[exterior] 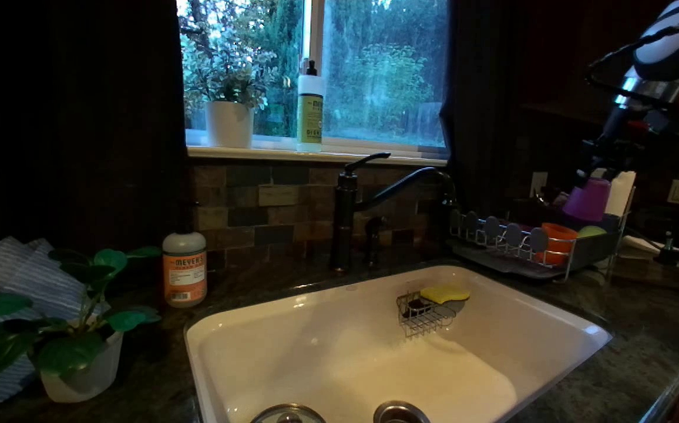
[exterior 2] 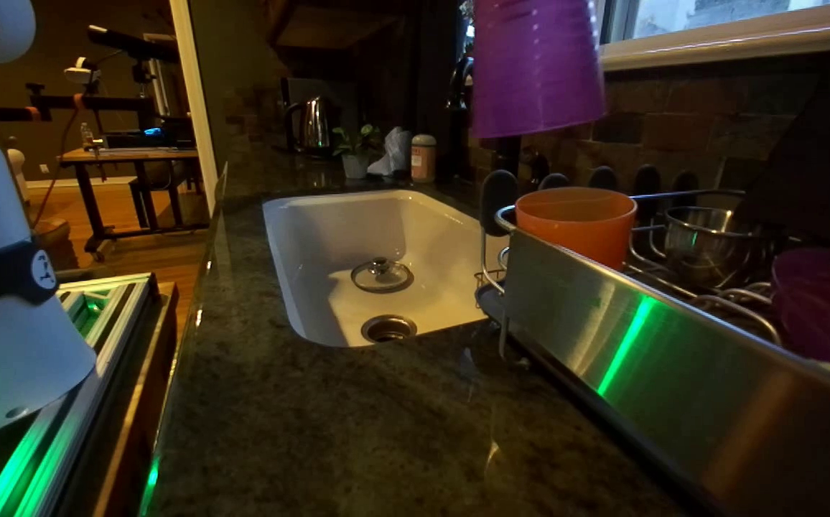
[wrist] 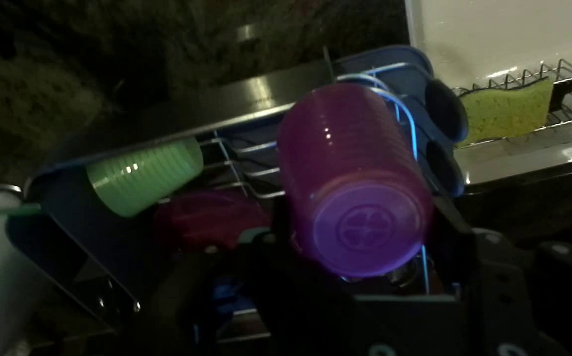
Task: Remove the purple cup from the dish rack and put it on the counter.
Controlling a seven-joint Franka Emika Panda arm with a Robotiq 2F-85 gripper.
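While gripper [wrist: 362, 222], partly spread, clamps purple cup [exterior: 588, 201] over dish rack [exterior 2: 602, 323], orange-labelled bottle [exterior: 184, 273] reads MEYER'S, green-labelled bottle [exterior: 310, 120] MEY

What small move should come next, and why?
Probably carry the purple plastic cup sideways toward the dark speckled stone counter before lowering: the black hand grips it, mouth down, above the metal wire dish rack, where an orange plastic cup sits.

Purple cup [exterior 2: 538, 72], black gripper [wrist: 362, 217]. Rack [exterior 2: 566, 305] silver. Orange cup [exterior 2: 574, 226], light-green cup [wrist: 147, 175]. Counter [exterior 2: 357, 416] dark green-brown, speckled. Sink [exterior: 257, 338] white, sponge [exterior: 445, 294] yellow. Towel [exterior: 19, 273] blue-grey, striped.
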